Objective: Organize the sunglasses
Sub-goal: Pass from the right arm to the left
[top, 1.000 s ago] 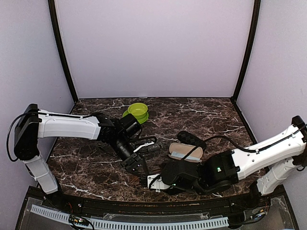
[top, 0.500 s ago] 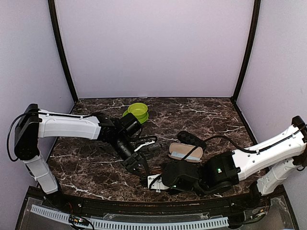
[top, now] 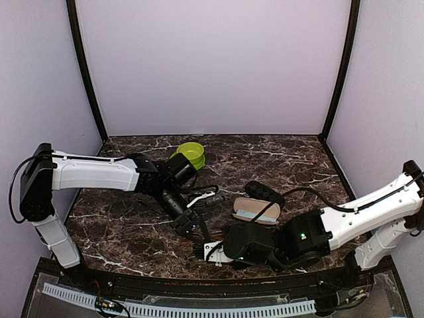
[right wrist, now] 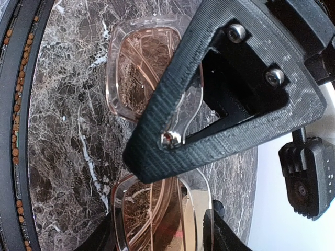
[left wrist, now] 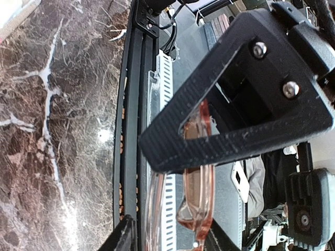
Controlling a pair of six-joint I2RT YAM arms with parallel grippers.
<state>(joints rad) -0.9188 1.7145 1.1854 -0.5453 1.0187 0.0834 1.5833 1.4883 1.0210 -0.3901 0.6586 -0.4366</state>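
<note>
Bright, even light; glare spot on marble table [left wrist: 102,137]

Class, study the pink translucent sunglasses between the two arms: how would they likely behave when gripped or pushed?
The sunglasses look like thin clear plastic, so they are probably light and fairly stiff. The glossy lenses may slip under a pinch. The metal hinge suggests that parts could fold when pushed.

One sunglasses pair [right wrist: 131,73], two cases [top: 264,192] [top: 255,211], one bowl [top: 191,152].
</note>
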